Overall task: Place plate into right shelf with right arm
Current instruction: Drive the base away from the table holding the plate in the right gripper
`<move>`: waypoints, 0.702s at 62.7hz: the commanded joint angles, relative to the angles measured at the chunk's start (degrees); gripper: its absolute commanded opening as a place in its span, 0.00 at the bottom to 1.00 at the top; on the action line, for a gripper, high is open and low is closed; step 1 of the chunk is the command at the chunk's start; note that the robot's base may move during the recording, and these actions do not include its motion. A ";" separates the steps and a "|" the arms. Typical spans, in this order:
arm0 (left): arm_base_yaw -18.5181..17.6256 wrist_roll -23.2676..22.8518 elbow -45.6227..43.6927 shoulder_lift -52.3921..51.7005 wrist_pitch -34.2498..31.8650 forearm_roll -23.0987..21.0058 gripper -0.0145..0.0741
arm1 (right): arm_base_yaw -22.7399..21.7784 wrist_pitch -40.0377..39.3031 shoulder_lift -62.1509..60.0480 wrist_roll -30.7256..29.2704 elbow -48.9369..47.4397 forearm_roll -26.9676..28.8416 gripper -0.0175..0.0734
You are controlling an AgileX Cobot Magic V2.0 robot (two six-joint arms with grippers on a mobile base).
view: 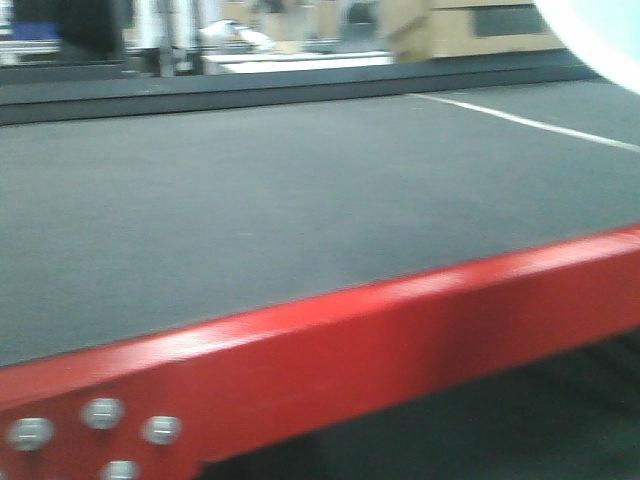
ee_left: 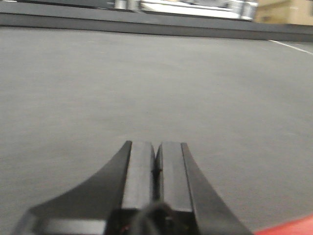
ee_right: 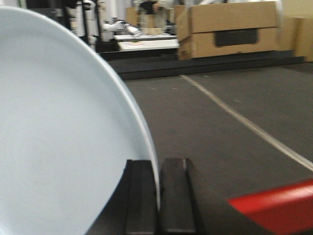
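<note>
The pale blue-white plate (ee_right: pixel 54 127) fills the left of the right wrist view, held on edge. My right gripper (ee_right: pixel 157 169) is shut on its rim, one black finger on each face. A curved piece of the plate (view: pixel 600 35) shows at the top right corner of the front view. My left gripper (ee_left: pixel 155 152) hangs low over the dark mat with its two pads pressed together and nothing between them. The right shelf is out of view.
A dark grey mat (view: pixel 300 190) covers the red-framed table (view: pixel 400 340), whose front beam crosses the front view. A white line (ee_right: pixel 244 122) runs across the mat. Cardboard boxes (ee_right: pixel 230 27) and white benches (ee_right: pixel 146 44) stand beyond the far edge.
</note>
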 commanded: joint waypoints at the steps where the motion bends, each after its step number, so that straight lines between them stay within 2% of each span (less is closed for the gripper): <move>1: -0.11 -0.40 0.59 -0.59 -5.16 -0.47 0.02 | -0.29 -5.39 0.28 -0.22 -1.66 0.29 0.25; 44: -0.11 -0.40 0.59 -0.59 -5.16 -0.47 0.02 | -0.29 -5.39 0.28 -0.22 -1.66 0.29 0.25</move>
